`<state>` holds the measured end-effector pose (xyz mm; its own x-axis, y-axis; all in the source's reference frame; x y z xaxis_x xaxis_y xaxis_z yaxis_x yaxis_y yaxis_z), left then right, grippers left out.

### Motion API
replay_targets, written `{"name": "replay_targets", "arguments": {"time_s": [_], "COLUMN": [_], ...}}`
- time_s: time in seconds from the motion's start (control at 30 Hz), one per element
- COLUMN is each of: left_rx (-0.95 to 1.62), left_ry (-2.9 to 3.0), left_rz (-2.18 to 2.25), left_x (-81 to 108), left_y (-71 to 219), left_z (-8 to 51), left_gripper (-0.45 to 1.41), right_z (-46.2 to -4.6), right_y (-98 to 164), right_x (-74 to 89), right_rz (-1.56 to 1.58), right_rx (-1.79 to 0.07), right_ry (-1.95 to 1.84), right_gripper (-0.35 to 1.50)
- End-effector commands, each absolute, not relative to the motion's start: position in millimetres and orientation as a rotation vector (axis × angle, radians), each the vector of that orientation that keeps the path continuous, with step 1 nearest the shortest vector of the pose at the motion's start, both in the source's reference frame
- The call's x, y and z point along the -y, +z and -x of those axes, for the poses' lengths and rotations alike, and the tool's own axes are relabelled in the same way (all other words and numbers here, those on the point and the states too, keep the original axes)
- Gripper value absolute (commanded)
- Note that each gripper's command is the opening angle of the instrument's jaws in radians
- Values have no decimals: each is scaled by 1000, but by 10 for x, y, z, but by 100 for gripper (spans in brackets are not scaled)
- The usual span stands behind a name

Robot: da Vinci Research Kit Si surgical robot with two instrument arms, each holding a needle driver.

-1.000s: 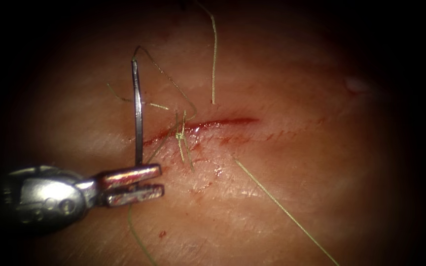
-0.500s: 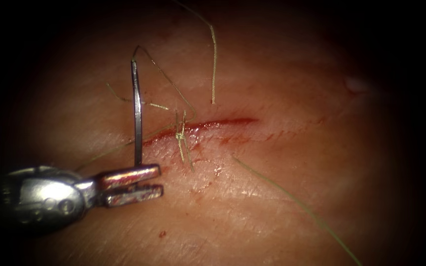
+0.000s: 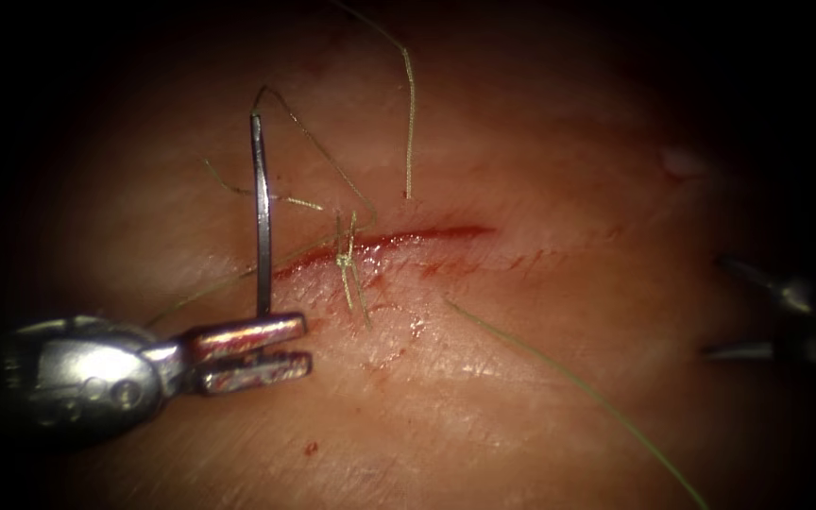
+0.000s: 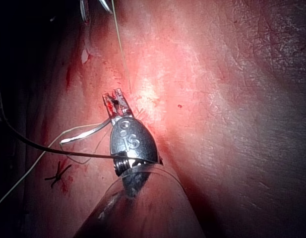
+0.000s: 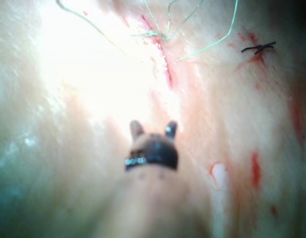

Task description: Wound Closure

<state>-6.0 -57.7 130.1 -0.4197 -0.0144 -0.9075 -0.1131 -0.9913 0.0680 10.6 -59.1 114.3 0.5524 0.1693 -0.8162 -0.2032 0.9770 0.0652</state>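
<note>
My left tool (image 3: 280,351) lies left of the cut (image 3: 384,241), shut on the lower end of the curved needle (image 3: 261,217). The needle stands upright, free of the tissue (image 3: 540,170), and its top end carries the thread (image 3: 318,151). That thread runs down to a tied knot (image 3: 344,257) on the cut. Another strand (image 3: 569,378) trails slack towards the lower right. My right tool (image 3: 713,308) is far to the right of the cut, open and holding nothing. In the right wrist view its jaws (image 5: 153,130) stand spread above the tissue. The left tool (image 4: 113,95) also appears in its wrist view.
Red fluid lines the cut (image 5: 165,64) and spots the tissue below it. A loose strand of thread (image 3: 411,123) hangs above the cut. An older dark stitch (image 5: 259,48) sits off to one side and also appears in the left wrist view (image 4: 57,173).
The strand to the lower right was taut and is now slack and curved. My right tool has come into view at the right with its jaws open. Left tool and needle have not moved.
</note>
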Motion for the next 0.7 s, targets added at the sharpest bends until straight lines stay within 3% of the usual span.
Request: {"name": "replay_targets", "arguments": {"time_s": [0.03, 0.2, 0.7], "left_rx": [-181, -172, -176], "left_ry": [2597, 2608, 2609], "left_rz": [1656, 1645, 1644], "left_x": [574, 574, 575], "left_y": [1308, 1309, 1311], "left_z": [64, 64, 66], "left_gripper": [-45, -45, -45], "right_z": [-135, -175, -244], "right_y": [1160, 1181, 1196], "right_x": [595, 607, 612], "right_rz": [35, 27, 13], "right_rx": [-982, -1002, -1055], "right_ry": [209, 192, 158], "right_gripper": [138, 133, 125]}}
